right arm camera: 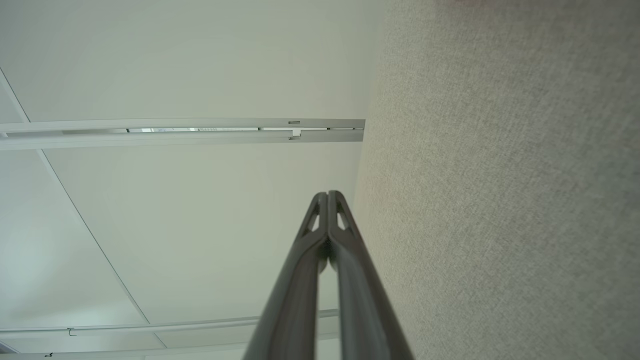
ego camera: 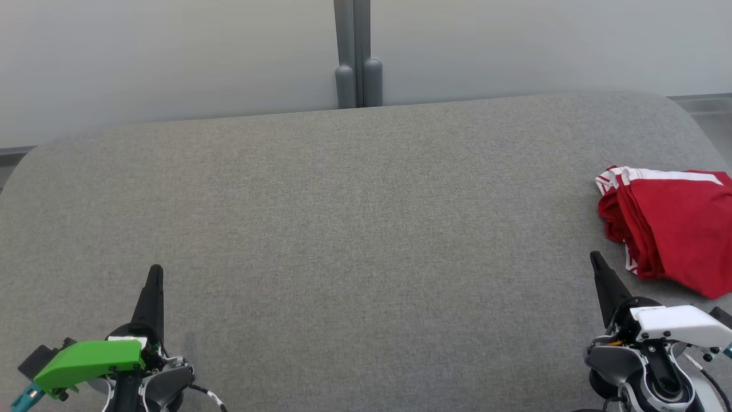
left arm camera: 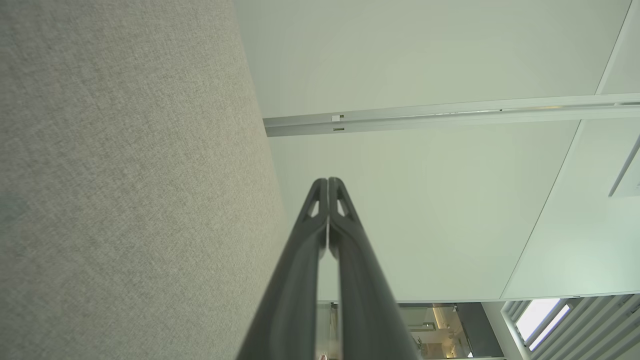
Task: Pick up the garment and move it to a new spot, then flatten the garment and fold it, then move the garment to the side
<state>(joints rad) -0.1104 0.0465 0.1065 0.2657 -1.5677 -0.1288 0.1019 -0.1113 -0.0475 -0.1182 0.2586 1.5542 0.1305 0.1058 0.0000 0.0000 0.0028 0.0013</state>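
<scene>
The garment (ego camera: pixel 672 226) is red with white stripes and lies folded at the right edge of the grey fabric table (ego camera: pixel 354 229) in the head view. My right gripper (ego camera: pixel 596 258) is shut and empty, its tip just left of and below the garment, not touching it. At the lower left my left gripper (ego camera: pixel 155 270) is shut and empty, far from the garment. In each wrist view the dark fingers of the left gripper (left arm camera: pixel 328 181) and the right gripper (right arm camera: pixel 328 194) meet at the tips with nothing between them.
A grey post (ego camera: pixel 355 57) stands behind the table's far edge against a pale wall (ego camera: pixel 171 57). The wrist views show the table surface (left arm camera: pixel 125 175) beside a white wall with a metal rail (right arm camera: pixel 200 130).
</scene>
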